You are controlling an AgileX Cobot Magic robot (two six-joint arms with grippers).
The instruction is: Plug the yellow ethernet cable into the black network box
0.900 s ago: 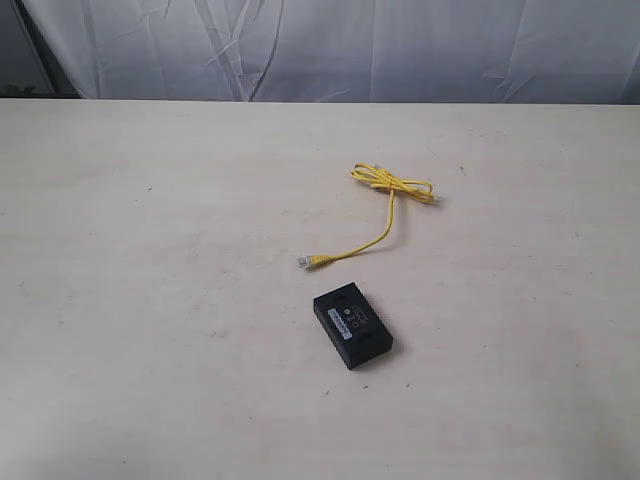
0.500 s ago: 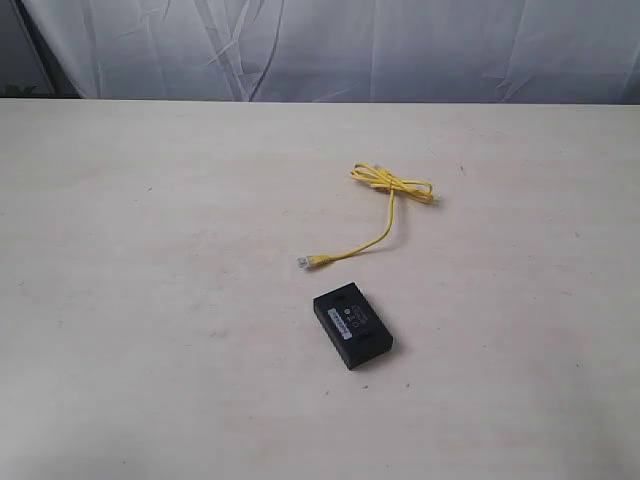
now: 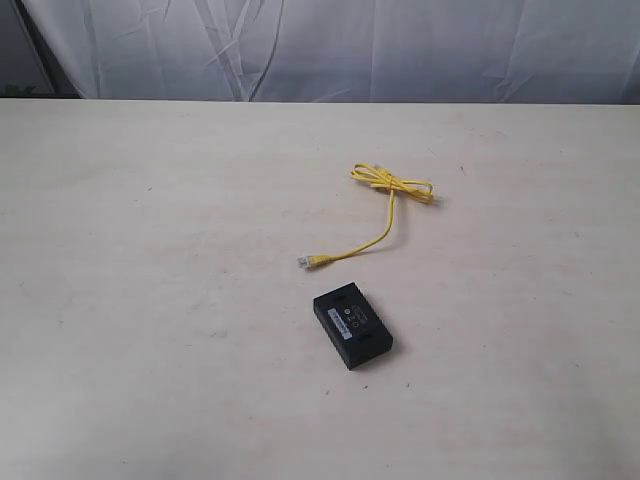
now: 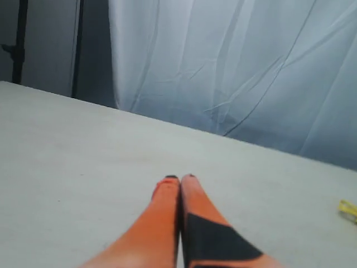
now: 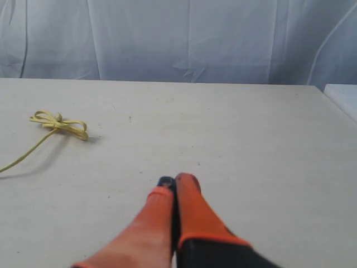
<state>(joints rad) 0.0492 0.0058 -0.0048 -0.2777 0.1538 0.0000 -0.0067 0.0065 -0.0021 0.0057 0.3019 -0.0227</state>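
Nothing on the table moved: left claw (image 4: 179,177), right claw (image 5: 173,180) pressed together, empty; cable (image 3: 385,200), box (image 3: 352,325) centred on table (image 3: 150,300), edges distant.

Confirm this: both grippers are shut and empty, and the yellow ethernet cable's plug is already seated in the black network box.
One error: the plug of the yellow ethernet cable lies on the table, apart from the black network box, as the exterior view shows. The left gripper and right gripper are shut and empty.

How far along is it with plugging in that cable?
Nothing done yet: the yellow ethernet cable lies loose on the table, its plug apart from the black network box. The left gripper and right gripper are shut, holding nothing. Grasping and plugging remain.
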